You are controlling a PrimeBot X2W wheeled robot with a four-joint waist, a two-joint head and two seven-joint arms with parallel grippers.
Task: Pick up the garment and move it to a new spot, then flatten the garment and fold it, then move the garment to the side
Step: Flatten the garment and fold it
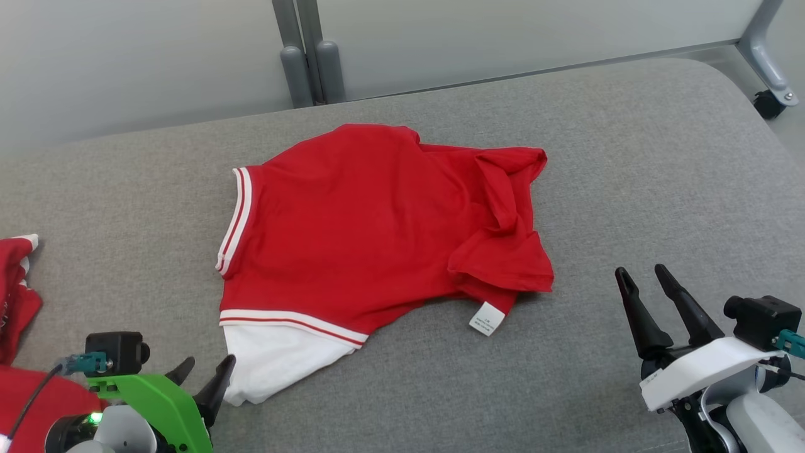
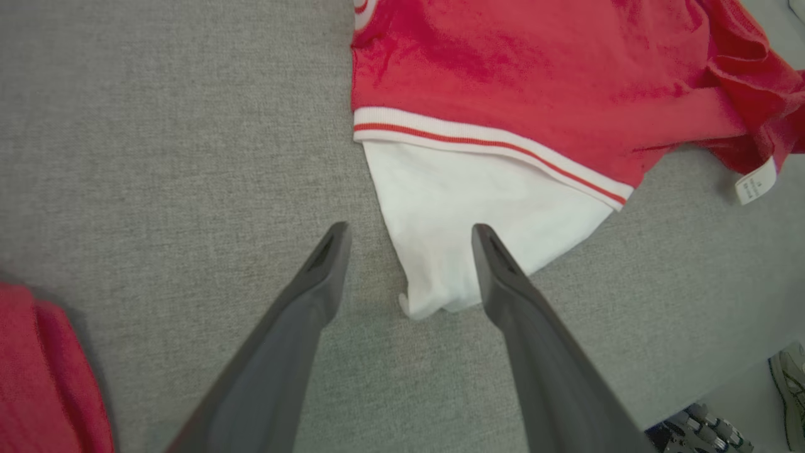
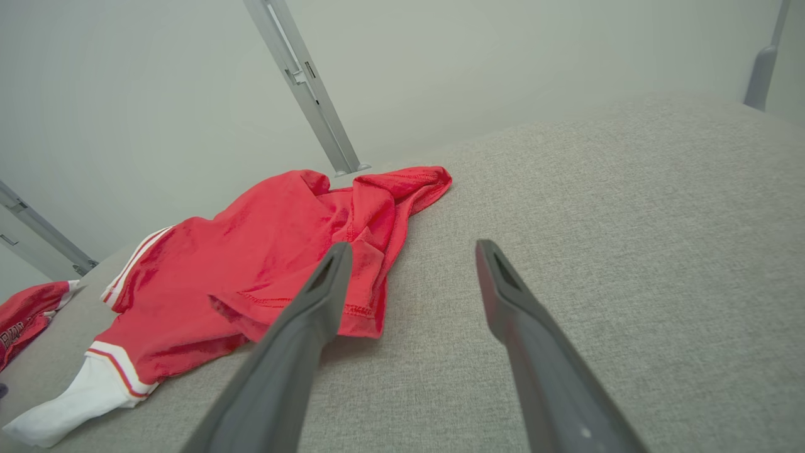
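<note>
The garment [image 1: 377, 226] is a red shirt with white striped trim, lying partly folded and rumpled in the middle of the grey cushion [image 1: 660, 157]. A white part [image 1: 277, 358] pokes out at its near left corner, and a white label [image 1: 486, 318] sticks out at the near right. My left gripper [image 1: 202, 371] stands open just off the white part, whose tip lies between the fingers [image 2: 317, 277] in the left wrist view; the garment [image 2: 516, 75] fills the top. My right gripper [image 1: 648, 292] is open at the lower right, apart from the garment [image 3: 277, 264].
More red cloth [image 1: 19, 296] lies at the cushion's left edge, beside my left arm. A grey metal frame post [image 1: 308, 50] stands behind the cushion and a castor [image 1: 770, 100] at the far right. Shoes [image 2: 786, 390] are on the floor past the near edge.
</note>
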